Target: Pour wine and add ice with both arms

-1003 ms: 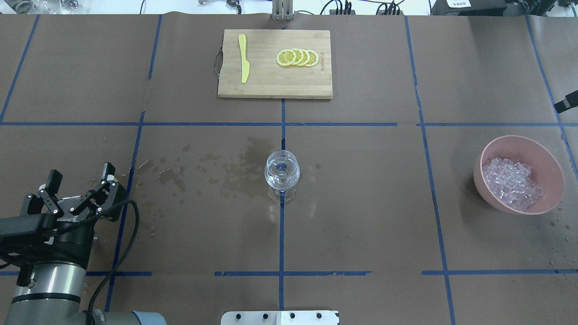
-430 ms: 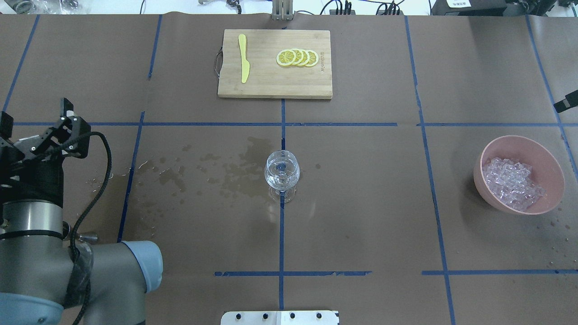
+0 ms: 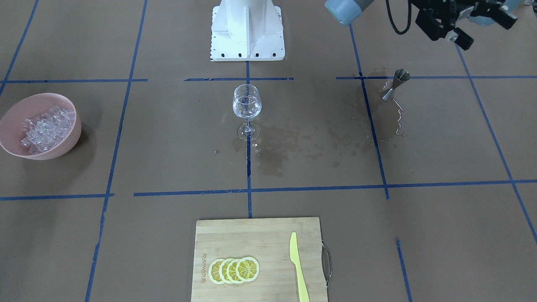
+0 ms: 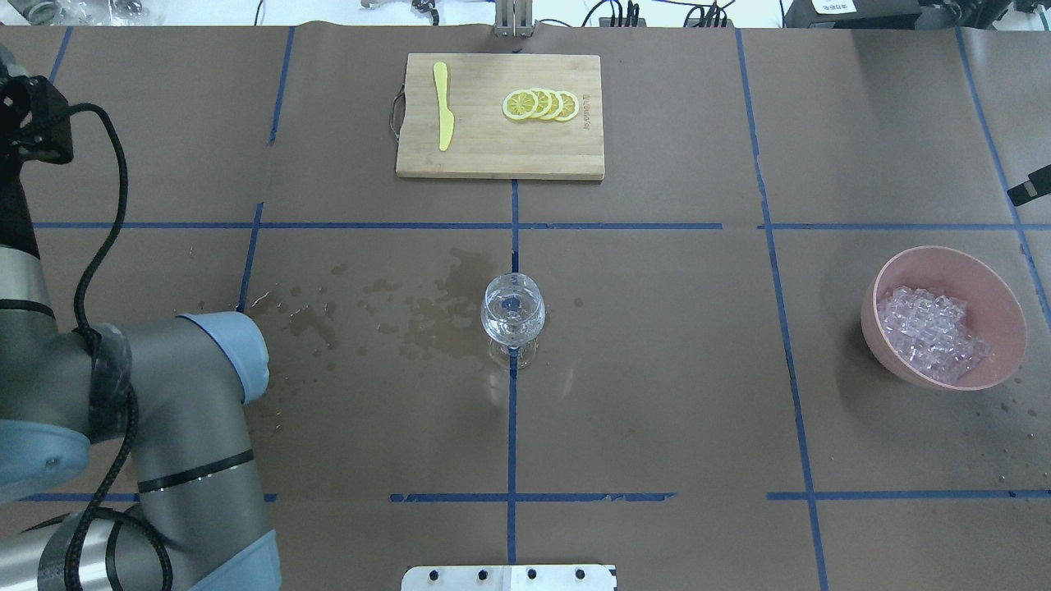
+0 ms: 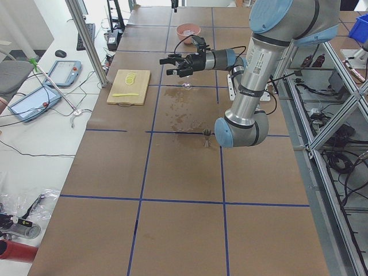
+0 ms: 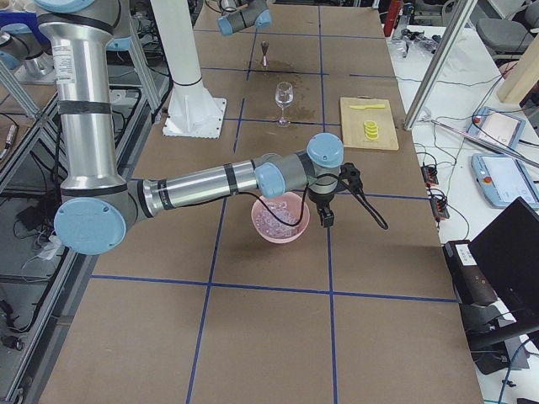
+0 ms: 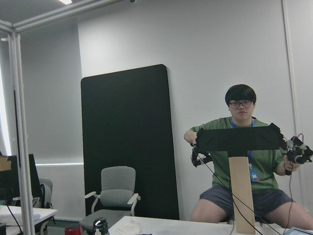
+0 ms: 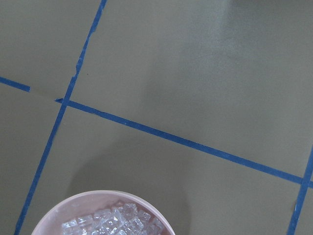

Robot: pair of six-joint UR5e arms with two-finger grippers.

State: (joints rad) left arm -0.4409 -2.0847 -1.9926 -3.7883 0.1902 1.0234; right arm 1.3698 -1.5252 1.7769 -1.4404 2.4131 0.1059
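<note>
arms [image 4: 197, 427]: silver-grey tubes | joint caps [image 4: 242, 349]: pale blue | cable [image 4: 124, 189]: black

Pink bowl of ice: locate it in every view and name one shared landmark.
Exterior front-facing: pink bowl at the left edge.
Overhead exterior: bowl on the right side.
Exterior left: bowl at the far end, top centre.
Exterior right: bowl in mid-frame.
Left wrist-mounted: not in it.
Right wrist-mounted: bowl rim at the bottom edge.
Landmark: cutting board, in all four exterior views.

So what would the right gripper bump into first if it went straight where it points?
Most likely the brown table cover, just beside the pink bowl, not the ice. The right gripper points down next to the bowl's rim, though depth is hard to judge.
</note>
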